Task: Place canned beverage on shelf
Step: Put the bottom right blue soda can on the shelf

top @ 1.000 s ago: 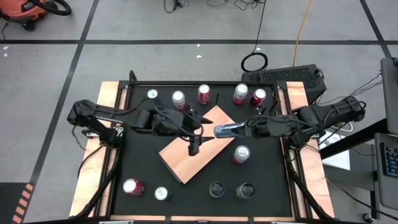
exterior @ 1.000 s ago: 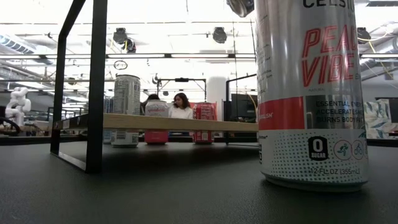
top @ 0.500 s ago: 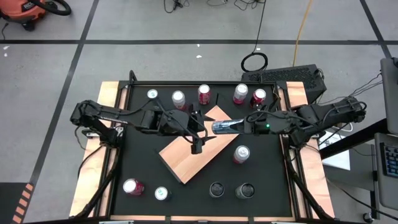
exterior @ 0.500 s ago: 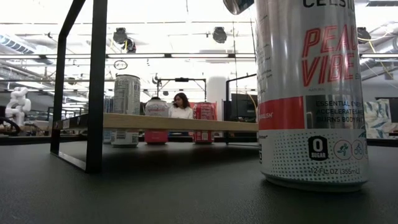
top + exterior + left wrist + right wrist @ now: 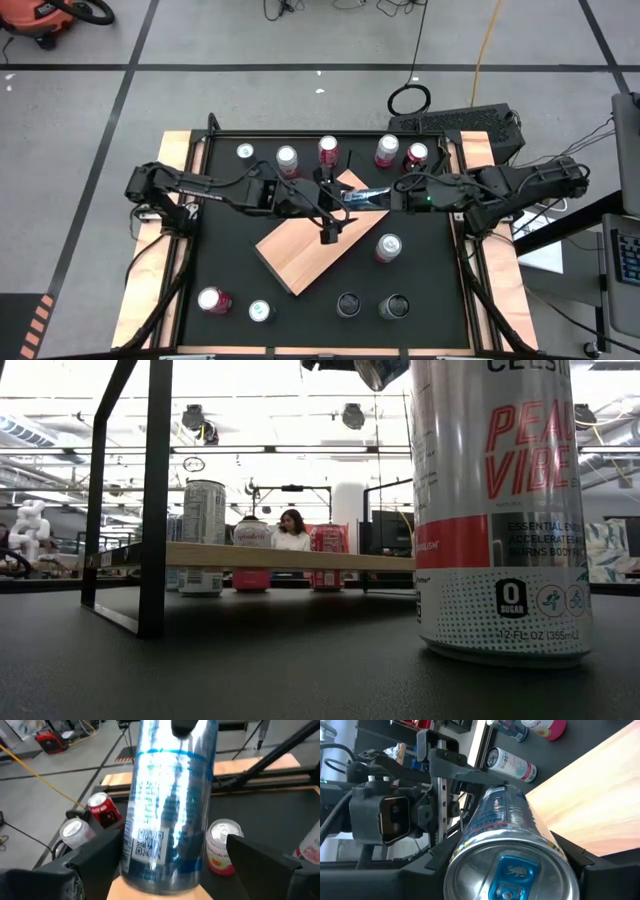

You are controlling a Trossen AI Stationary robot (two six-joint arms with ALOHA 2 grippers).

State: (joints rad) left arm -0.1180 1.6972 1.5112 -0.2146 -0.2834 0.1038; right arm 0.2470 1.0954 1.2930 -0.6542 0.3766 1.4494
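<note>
I see the can (image 5: pixel 366 196), silver with blue print, lying on its side in the air above the far corner of the shelf (image 5: pixel 300 255), its pull-tab end turned away from the shelf's middle. The shelf is a flat light-brown wooden board with a thin black edge, raised on black legs and set at an angle. Its top is bare, and the can does not touch it.

Big white-and-red can (image 5: pixel 500 510), low view, nearest the camera: "CELSI" cut off at top, "PEACH VIBE" in red partly cropped, "ESSENTIAL ENERGY", "ACCELERATES…", "BURNS BODY FAT" partly legible, "0 SUGAR" badge, "12 FL OZ (355mL)". Blue-silver can (image 5: pixel 167 815), left wrist view: QR code, text unreadable.
</note>
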